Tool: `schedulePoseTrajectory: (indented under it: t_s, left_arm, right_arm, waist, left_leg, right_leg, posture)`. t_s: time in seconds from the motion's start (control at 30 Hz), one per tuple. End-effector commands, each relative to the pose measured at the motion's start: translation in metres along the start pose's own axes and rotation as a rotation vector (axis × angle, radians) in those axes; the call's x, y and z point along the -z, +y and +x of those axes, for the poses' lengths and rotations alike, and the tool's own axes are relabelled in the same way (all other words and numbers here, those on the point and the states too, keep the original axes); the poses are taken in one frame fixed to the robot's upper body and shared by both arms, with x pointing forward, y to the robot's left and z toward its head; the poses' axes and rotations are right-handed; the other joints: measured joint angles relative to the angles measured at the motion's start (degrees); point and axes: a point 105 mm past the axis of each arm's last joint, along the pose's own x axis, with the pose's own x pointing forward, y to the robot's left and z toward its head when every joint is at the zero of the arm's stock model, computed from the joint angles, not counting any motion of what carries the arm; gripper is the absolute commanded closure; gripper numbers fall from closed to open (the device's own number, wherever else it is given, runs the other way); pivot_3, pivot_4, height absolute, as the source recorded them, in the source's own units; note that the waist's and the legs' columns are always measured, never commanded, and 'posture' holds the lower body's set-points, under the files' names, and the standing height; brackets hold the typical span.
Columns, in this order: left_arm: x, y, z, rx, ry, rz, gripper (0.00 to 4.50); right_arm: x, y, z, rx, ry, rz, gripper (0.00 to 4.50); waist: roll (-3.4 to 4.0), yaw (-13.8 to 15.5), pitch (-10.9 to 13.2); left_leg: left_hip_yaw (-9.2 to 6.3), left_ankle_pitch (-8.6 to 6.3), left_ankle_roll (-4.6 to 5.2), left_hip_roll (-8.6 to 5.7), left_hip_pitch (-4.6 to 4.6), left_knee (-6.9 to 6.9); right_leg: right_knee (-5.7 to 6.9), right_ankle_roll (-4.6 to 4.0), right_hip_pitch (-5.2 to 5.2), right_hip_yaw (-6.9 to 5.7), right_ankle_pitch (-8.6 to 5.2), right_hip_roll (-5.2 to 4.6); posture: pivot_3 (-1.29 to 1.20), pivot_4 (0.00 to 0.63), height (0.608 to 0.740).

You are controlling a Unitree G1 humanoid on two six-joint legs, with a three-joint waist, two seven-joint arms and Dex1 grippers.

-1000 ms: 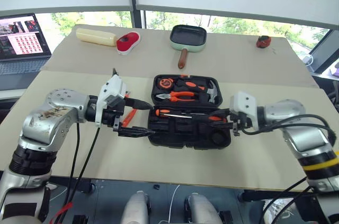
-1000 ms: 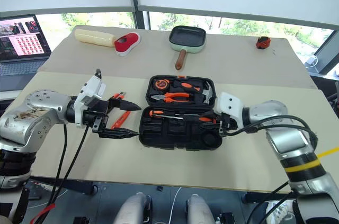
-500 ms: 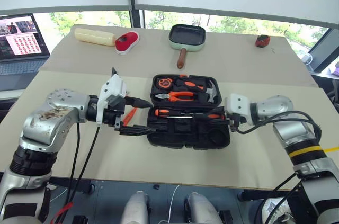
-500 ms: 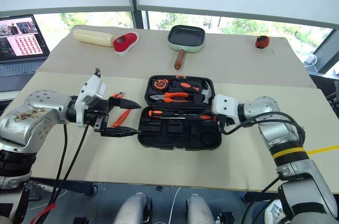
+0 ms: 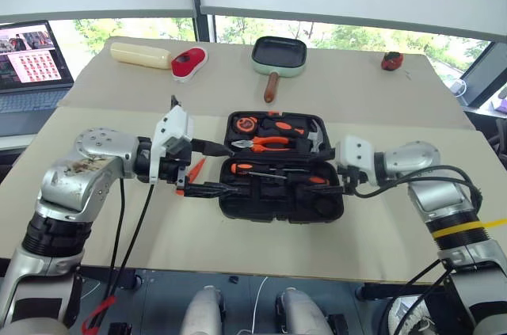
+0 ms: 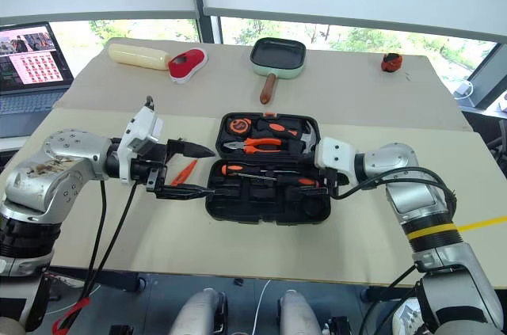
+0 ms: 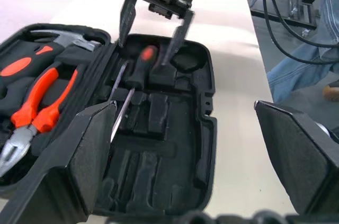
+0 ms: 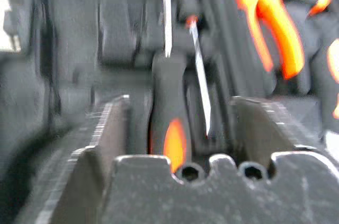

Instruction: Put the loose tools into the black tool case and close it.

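Black tool case (image 5: 283,167) open, centre of tabletop (image 5: 380,232). Right gripper (image 7: 151,36) jaws spread astride screwdriver (image 7: 139,68) lying in near half. Left gripper (image 5: 212,169) jaws spread, empty, at case's left edge. Risk: screwdriver not seated, blocks lid; orange tool (image 5: 192,170) still loose left of case.

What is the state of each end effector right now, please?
Left end effector: open, holding nothing.
Right end effector: open, fingers either side of a screwdriver lying in the case.

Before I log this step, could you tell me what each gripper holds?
Nothing: the right gripper stands open astride a screwdriver lying in the case; the left gripper is open.
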Motion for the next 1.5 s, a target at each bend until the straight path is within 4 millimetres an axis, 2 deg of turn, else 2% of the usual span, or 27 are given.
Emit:
schedulePoseTrajectory:
  t_s: [0.03, 0.07, 0.2, 0.33, 0.37, 0.5, 0.67, 0.8, 0.87, 1.0, 1.17, 1.27, 1.33, 1.5]
  left_arm:
    - [-0.007, 0.002, 0.001, 0.006, -0.006, 0.044, 0.00]
    - [-0.007, 0.002, 0.001, 0.006, -0.006, 0.045, 0.00]
    - [-0.008, 0.002, 0.002, 0.008, -0.010, 0.046, 0.00]
    - [-0.007, 0.004, 0.002, 0.004, -0.006, 0.049, 0.00]
    - [-0.007, 0.004, 0.002, 0.003, -0.006, 0.049, 0.00]
    - [-0.006, 0.004, 0.001, 0.000, -0.005, 0.048, 0.00]
    - [-0.005, 0.005, 0.000, -0.009, -0.001, 0.049, 0.00]
    - [-0.004, 0.005, 0.001, -0.013, -0.003, 0.047, 0.00]
    - [-0.002, 0.004, 0.001, -0.016, -0.002, 0.044, 0.00]
    - [0.003, 0.003, -0.002, -0.054, -0.001, 0.022, 0.00]
    - [0.015, 0.007, -0.023, -0.246, -0.013, -0.053, 0.00]
    - [0.030, 0.005, -0.048, -0.422, -0.014, -0.126, 0.00]
    - [0.049, 0.000, -0.076, -0.609, 0.000, -0.184, 0.00]
    - [0.093, -0.037, -0.130, -0.874, 0.103, -0.319, 0.00]
  right_arm:
    - [-0.016, -0.005, -0.002, 0.036, -0.061, 0.024, 1.22]
    - [-0.016, -0.004, -0.001, 0.037, -0.063, 0.030, 1.44]
    - [-0.012, -0.001, 0.009, 0.039, -0.062, 0.059, 2.88]
    - [0.002, 0.000, 0.018, 0.056, -0.030, 0.074, 4.30]
    - [0.004, 0.001, 0.020, 0.058, -0.024, 0.078, 4.42]
    - [0.013, 0.010, 0.030, 0.027, 0.018, 0.087, 4.42]
    - [0.039, 0.033, 0.038, -0.085, 0.174, -0.016, 4.42]
    - [0.038, 0.035, 0.042, -0.084, 0.181, -0.026, 4.42]
    - [0.032, 0.031, 0.041, -0.060, 0.161, -0.037, 4.42]
    - [-0.006, 0.011, 0.030, 0.070, -0.003, 0.011, 4.42]
    - [-0.048, 0.004, -0.001, 0.155, -0.183, 0.152, 4.42]
    - [-0.067, 0.013, -0.017, 0.138, -0.263, 0.240, 3.60]
    - [-0.078, 0.022, -0.024, 0.117, -0.293, 0.269, 2.96]
    - [-0.085, 0.031, -0.029, 0.105, -0.304, 0.311, 1.20]
  waist:
    - [0.00, -0.01, 0.00]
    - [0.00, -0.01, 0.00]
    - [0.00, 0.02, 0.00]
    - [0.00, -0.01, 0.00]
    - [0.00, 0.01, 0.00]
    - [0.01, -0.04, 0.01]
    - [0.01, -0.07, 0.00]
    - [-0.07, -0.07, -0.05]
    - [-0.08, -0.07, -0.06]
    - [-0.09, -0.19, -0.06]
    - [0.03, -0.18, 0.03]
    - [0.03, -0.16, 0.03]
    - [0.02, -0.20, 0.03]
    - [0.01, -0.33, 0.04]
  left_leg:
    - [0.00, 0.00, 0.00, 0.00, 0.00, 0.00]
    - [0.00, 0.00, 0.00, 0.00, 0.00, 0.00]
    - [0.01, 0.00, 0.00, 0.00, -0.01, 0.00]
    - [0.01, 0.00, 0.00, -0.01, -0.01, 0.00]
    - [0.01, 0.00, 0.00, -0.01, -0.01, 0.00]
    - [0.01, 0.00, 0.00, -0.01, -0.01, 0.00]
    - [0.01, 0.00, 0.00, 0.00, 0.10, 0.00]
    - [0.01, 0.00, 0.00, 0.02, 0.22, -0.01]
    - [0.01, 0.00, -0.01, 0.02, 0.23, 0.00]
    - [0.01, 0.01, -0.01, 0.04, 0.24, 0.00]
    - [0.01, 0.01, -0.01, 0.07, -0.01, -0.01]
    - [0.00, 0.01, -0.01, 0.10, -0.02, -0.04]
    - [-0.01, 0.00, -0.02, 0.12, 0.02, -0.10]
    - [-0.03, 0.00, -0.03, 0.17, 0.17, -0.27]
  right_leg:
    - [0.00, 0.00, 0.00, 0.00, 0.00, 0.00]
    - [0.00, 0.00, 0.00, 0.00, 0.00, 0.00]
    - [0.00, 0.00, -0.01, -0.01, 0.00, 0.00]
    - [0.00, 0.00, -0.01, 0.00, 0.00, -0.01]
    - [0.00, 0.00, -0.01, 0.00, 0.00, -0.01]
    - [0.00, 0.00, -0.02, 0.00, 0.00, 0.00]
    - [0.02, 0.00, 0.06, -0.01, 0.00, 0.01]
    - [0.01, -0.01, 0.18, -0.02, -0.01, 0.02]
    - [0.02, -0.01, 0.20, -0.02, -0.01, 0.01]
    - [0.06, -0.03, 0.17, -0.02, -0.02, 0.03]
    - [0.12, -0.05, -0.10, 0.02, -0.01, 0.03]
    - [0.13, -0.06, -0.13, 0.01, -0.01, 0.02]
    - [0.11, -0.06, -0.11, -0.01, -0.01, 0.01]
    - [0.05, -0.15, -0.11, 0.01, -0.02, -0.05]
  posture:
    - [0.00, 0.150, 0.740]
    - [0.00, 0.150, 0.740]
    - [0.00, 0.150, 0.740]
    - [0.00, 0.150, 0.740]
    - [0.00, 0.150, 0.740]
    - [0.00, 0.150, 0.740]
    - [0.00, 0.150, 0.740]
    - [0.00, 0.150, 0.740]
    - [0.00, 0.150, 0.740]
    - [0.00, 0.150, 0.740]
    - [0.00, 0.150, 0.740]
    - [0.00, 0.150, 0.740]
    - [0.00, 0.150, 0.740]
    - [0.00, 0.150, 0.740]
